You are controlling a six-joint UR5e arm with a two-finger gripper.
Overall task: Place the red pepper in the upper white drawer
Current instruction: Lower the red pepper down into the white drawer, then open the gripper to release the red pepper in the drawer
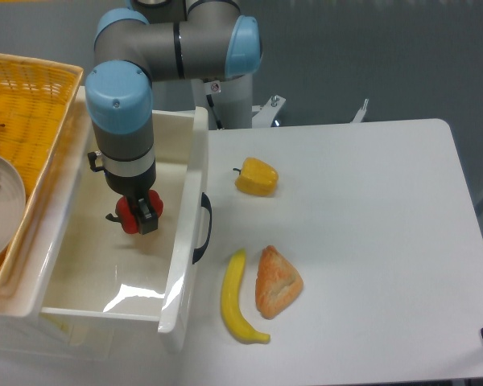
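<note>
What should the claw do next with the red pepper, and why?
Probably open and let go. The claw is shut on the red pepper, already down inside the upper white drawer, over its floor. The yellow pepper stays on the table.
</note>
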